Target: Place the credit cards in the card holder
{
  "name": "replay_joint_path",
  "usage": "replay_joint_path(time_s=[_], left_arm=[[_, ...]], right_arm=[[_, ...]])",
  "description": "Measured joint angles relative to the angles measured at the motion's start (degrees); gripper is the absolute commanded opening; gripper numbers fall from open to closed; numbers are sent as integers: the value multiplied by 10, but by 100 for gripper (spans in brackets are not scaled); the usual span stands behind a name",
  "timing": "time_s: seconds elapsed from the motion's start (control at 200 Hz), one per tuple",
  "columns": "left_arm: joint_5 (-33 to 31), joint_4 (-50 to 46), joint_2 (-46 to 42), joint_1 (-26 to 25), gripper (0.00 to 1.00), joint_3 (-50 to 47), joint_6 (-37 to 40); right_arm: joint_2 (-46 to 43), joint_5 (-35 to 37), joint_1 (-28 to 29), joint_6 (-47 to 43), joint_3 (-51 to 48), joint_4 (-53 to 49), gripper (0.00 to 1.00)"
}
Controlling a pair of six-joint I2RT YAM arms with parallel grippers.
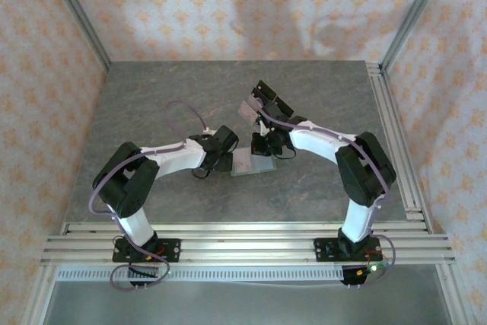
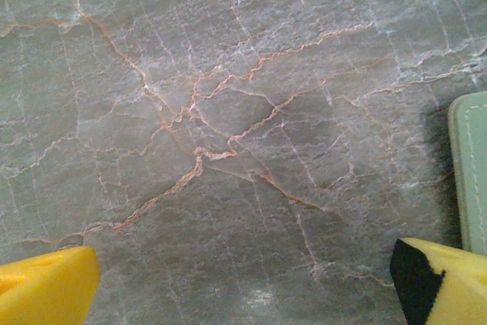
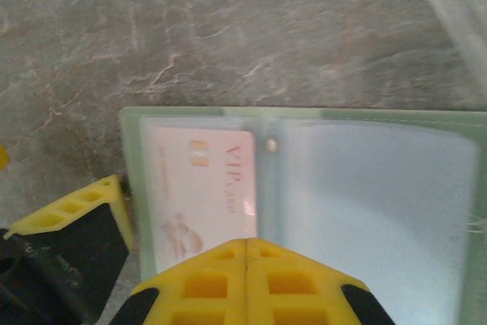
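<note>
Hovering above the card holder (image 3: 380, 188), right claw (image 3: 246, 244) closed.

— Centre of the right wrist frame?
— Card holder (image 3: 365, 115), sage green; credit card (image 3: 199, 188), pale pink with reddish lettering.
— Upper part?
— Table (image 3: 190, 20), grey stone veined orange.
— Lower edge?
— My right gripper (image 3: 246, 245), yellow with black patches.

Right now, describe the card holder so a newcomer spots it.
On the grey marble table, look dead centre. The card holder lies open flat: sage-green border, clear sleeves, a pale VIP card in one. The stand beyond it is clear with black rectangles.
</note>
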Motion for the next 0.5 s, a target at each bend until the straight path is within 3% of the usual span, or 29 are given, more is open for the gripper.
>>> replay_joint_path(time_s=[0.5], left_arm=[[2, 0, 0, 0, 100, 0, 0]], right_arm=[[36, -6, 7, 11, -15, 22, 0]])
